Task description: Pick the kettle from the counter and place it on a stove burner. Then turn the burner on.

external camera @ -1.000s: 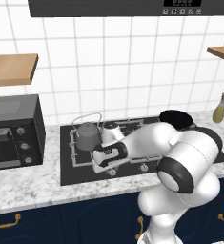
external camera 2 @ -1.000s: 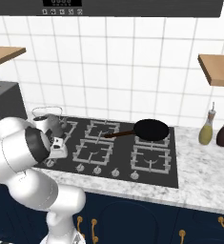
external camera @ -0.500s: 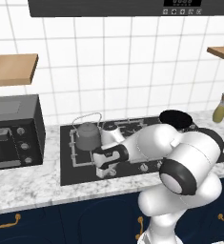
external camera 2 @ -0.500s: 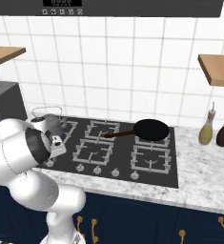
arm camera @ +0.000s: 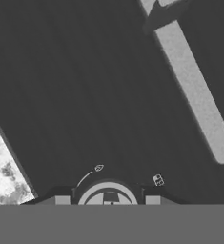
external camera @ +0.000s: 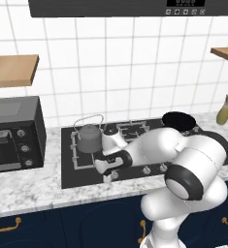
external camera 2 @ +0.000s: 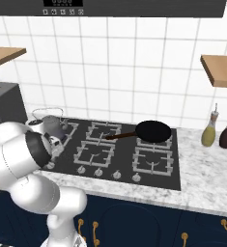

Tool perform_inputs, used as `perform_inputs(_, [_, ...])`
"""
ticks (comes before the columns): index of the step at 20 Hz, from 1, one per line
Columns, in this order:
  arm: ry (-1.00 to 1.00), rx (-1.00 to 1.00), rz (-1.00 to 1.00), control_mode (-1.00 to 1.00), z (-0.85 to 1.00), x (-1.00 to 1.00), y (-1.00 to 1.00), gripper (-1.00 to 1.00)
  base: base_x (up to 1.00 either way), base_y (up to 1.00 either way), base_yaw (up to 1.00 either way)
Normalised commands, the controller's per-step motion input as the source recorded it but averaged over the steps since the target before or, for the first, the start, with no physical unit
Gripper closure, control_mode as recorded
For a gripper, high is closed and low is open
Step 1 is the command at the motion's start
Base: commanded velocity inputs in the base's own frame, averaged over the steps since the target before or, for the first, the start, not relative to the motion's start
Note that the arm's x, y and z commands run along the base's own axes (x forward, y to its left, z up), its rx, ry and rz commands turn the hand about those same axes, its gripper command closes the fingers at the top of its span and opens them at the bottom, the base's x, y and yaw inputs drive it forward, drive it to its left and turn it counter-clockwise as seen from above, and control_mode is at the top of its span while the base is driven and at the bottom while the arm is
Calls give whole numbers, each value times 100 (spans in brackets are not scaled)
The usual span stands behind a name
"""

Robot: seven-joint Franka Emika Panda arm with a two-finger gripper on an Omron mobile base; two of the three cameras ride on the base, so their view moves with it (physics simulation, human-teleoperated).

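Observation:
The dark-grey kettle (external camera: 89, 138) (external camera 2: 50, 124) stands upright on the stove burner (external camera: 78, 162), the large grate at the cooktop's left. Nothing holds its wire handle. My gripper (external camera: 108, 175) (arm camera: 107, 200) points down at the front left of the black cooktop, in front of the kettle and apart from it. In the hand view its fingertips (arm camera: 62, 200) stand on either side of a round control knob (arm camera: 108, 191), and the gripper is open around that knob. The marble counter (external camera: 28, 186) (arm camera: 4, 176) runs along the cooktop's front and left.
A black frying pan (external camera: 178, 119) (external camera 2: 153, 131) sits on a right rear grate. A dark toaster oven (external camera: 13, 133) stands on the counter to the left. Two bottles (external camera 2: 209, 132) stand at the far right. More knobs (external camera 2: 98, 171) line the cooktop's front edge.
The hand has barely shifted at the knob. The kettle and the pan have not moved.

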Motion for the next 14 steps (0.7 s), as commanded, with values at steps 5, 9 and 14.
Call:
perform_inputs(5, [-2,-6,65,-100,0,0,0,100,0,0,0])
perform_inputs(9, [-4,-8,64,-100,0,-1,0,100,0,0,0])
perform_inputs(14, [-5,-6,49,-100,0,-6,0,100,0,0,0])
